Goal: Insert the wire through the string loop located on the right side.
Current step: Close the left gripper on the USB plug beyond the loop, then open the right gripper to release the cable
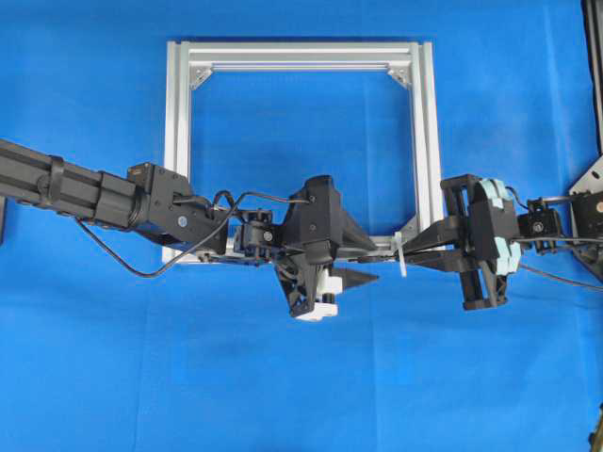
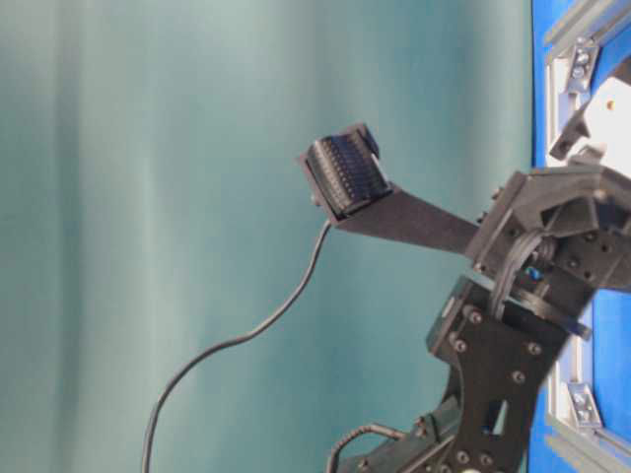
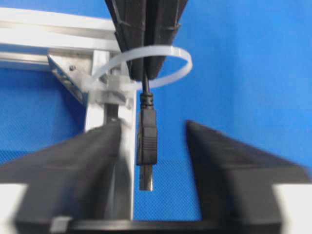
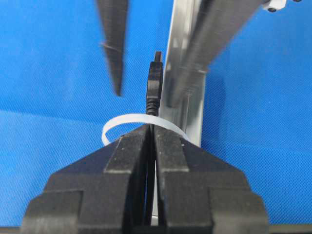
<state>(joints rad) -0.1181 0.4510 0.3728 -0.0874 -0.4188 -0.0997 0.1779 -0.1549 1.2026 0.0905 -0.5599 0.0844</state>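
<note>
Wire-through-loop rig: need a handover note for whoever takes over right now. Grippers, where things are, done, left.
Right gripper: shut on the wire, just behind the plug.
Left gripper: fingers either side of the plug, not visibly touching it.
String loop: white, fastened at the frame's corner; the wire passes through it, plug on the left gripper's side.
Done: plug through the loop.
Left: probably close the left gripper on the plug, release the right, pull more wire through.
</note>
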